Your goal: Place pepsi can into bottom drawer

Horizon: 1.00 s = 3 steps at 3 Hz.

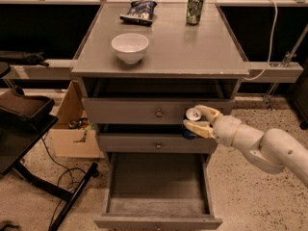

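My gripper (196, 121) is shut on the pepsi can (191, 122), a dark blue can with a silver top. It holds the can in the air in front of the middle drawer's right end, above the bottom drawer. The bottom drawer (158, 206) is pulled open below, with a bare grey wooden floor. My white arm reaches in from the right. The fingers (198, 128) hide much of the can's side.
On the grey cabinet top (192, 52) stand a white bowl (130, 47), a green-and-silver can (194, 7) and a blue chip bag (138, 11). A cardboard box (72, 129) and a black table (24, 114) are at the left.
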Tool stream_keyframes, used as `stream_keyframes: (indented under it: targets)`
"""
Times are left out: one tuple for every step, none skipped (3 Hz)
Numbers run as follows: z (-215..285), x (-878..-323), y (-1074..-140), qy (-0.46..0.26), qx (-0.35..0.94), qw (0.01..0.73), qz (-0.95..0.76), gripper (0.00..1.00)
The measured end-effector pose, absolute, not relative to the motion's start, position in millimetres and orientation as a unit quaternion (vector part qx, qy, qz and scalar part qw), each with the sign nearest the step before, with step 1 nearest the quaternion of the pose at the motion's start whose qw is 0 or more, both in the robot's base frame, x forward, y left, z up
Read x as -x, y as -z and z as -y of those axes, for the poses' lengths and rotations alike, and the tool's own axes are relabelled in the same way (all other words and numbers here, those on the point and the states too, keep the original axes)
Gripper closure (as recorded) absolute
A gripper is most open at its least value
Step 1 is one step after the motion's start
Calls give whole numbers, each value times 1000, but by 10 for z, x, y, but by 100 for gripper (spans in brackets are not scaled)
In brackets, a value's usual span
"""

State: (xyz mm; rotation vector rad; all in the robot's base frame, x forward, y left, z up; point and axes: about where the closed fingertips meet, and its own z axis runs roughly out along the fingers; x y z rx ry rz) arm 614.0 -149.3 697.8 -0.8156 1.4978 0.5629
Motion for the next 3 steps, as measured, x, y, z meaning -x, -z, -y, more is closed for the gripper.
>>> stream_keyframes:
  targets:
    - [1378,-6151,-5993,-272,388,604,-641,100]
    - [1322,-6144,-5324,-287,404,587,-640,100]
    - [1442,-6122,-4732,-288,372,587,-659,100]
